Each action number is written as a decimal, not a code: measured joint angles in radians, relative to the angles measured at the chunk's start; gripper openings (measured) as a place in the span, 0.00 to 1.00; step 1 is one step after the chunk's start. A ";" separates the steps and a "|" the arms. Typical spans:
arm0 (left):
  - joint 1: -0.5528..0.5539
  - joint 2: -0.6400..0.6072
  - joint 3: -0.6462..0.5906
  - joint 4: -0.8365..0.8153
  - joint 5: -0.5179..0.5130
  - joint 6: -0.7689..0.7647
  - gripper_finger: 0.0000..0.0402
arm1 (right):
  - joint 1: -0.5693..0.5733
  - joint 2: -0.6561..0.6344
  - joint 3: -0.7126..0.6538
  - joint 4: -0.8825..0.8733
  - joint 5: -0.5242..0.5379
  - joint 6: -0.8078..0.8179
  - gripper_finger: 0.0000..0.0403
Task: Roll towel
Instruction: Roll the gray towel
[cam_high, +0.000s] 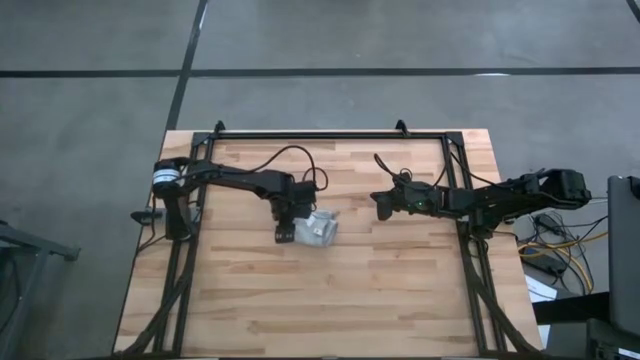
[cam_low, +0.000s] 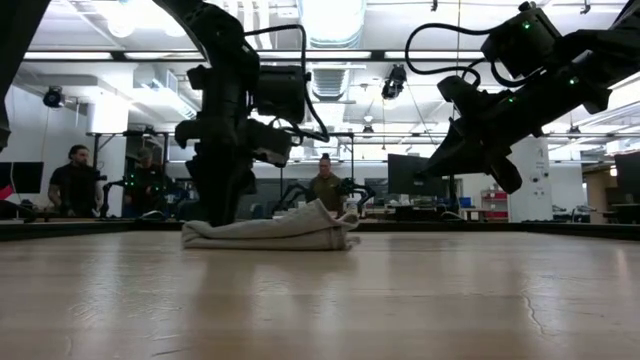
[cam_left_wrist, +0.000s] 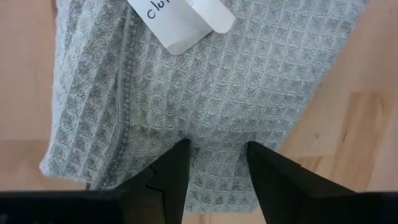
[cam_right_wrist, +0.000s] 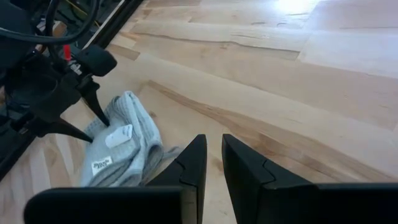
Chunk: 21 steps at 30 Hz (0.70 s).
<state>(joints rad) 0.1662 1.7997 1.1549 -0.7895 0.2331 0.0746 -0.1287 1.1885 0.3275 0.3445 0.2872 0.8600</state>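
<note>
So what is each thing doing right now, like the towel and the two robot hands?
towel: bunched into a folded bundle on the table, white label showing, not a neat roll.
left gripper: down on the towel, fingers apart and pressing into the cloth.
right gripper: raised above the table, away from the towel, fingers nearly shut, holding nothing.
table: wooden, flat under the towel.
</note>
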 joint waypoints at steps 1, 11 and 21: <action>-0.002 0.000 0.000 -0.002 -0.001 0.000 0.41 | 0.000 0.000 0.000 0.000 0.000 0.000 0.12; -0.007 -0.002 0.000 -0.024 0.004 -0.008 0.37 | 0.004 0.000 0.000 0.001 -0.036 -0.004 0.12; -0.007 -0.002 0.001 -0.023 0.039 -0.107 0.37 | 0.008 0.000 0.000 0.002 -0.035 -0.015 0.12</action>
<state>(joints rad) 0.1595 1.7976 1.1557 -0.8122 0.2726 -0.0324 -0.1204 1.1885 0.3275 0.3462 0.2525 0.8448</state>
